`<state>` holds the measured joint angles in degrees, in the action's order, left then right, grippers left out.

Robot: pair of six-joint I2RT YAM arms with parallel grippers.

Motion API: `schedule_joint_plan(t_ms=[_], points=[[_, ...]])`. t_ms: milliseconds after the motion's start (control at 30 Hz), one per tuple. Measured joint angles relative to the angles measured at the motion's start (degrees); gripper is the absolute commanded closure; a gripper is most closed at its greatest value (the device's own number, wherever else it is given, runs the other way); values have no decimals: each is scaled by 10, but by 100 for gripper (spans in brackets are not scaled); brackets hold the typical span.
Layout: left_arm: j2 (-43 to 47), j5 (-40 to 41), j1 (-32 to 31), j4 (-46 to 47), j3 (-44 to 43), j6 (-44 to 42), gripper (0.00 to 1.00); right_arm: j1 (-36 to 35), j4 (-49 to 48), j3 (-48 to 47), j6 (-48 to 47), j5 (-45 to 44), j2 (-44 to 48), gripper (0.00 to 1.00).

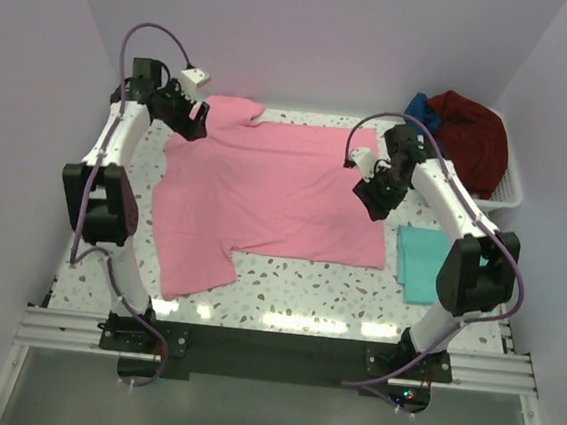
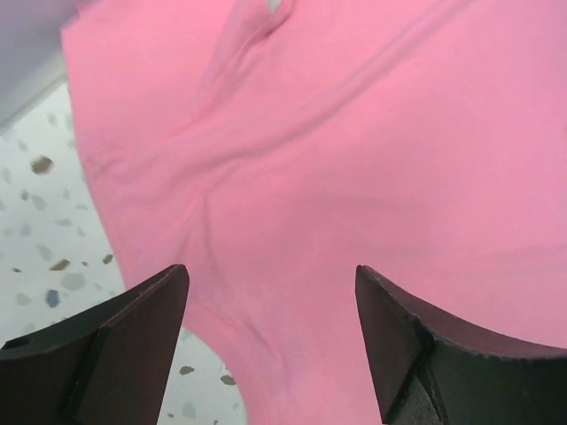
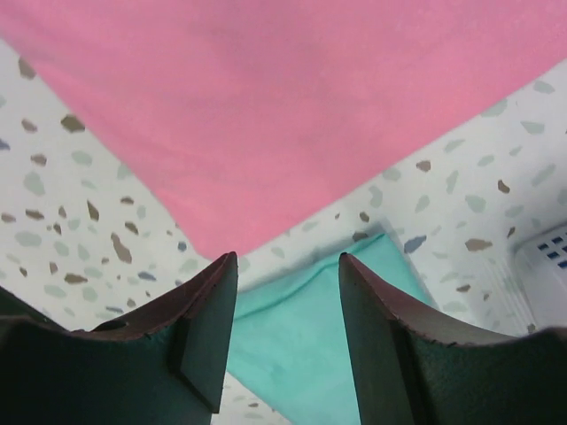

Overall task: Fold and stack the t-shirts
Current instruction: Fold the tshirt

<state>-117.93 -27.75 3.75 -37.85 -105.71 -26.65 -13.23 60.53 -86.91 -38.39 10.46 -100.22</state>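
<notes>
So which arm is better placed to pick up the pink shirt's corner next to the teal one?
Right, I'd say. The right gripper hangs open just short of that corner of the pink shirt. The left gripper is open over the far sleeve, across the garment.

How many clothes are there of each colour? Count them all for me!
Pink cloth t-shirt, spread flat: 1
Teal folded cloth shirt: 1
Dark red crumpled cloth garment: 1
Blue cloth garment, mostly hidden: 1
Total: 4
</notes>
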Motion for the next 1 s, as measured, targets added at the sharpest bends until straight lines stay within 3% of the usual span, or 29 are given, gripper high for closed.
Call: schedule_joint_plan(t_ms=[200,300,467,700,1000], points=[[251,-73,0,-40,203,-86,19,-18,-2,129,-71,-21,90,56],[312,-76,0,-64,302,-119,20,-38,-33,221,-90,-44,101,56],[340,-74,0,-92,431,-137,20,-71,-97,334,-106,-87,111,56],[391,-75,0,-99,501,-130,20,-86,-158,337,-102,-103,111,56],[404,-63,9,-104,503,-132,20,-96,-195,364,-104,-115,111,61]])
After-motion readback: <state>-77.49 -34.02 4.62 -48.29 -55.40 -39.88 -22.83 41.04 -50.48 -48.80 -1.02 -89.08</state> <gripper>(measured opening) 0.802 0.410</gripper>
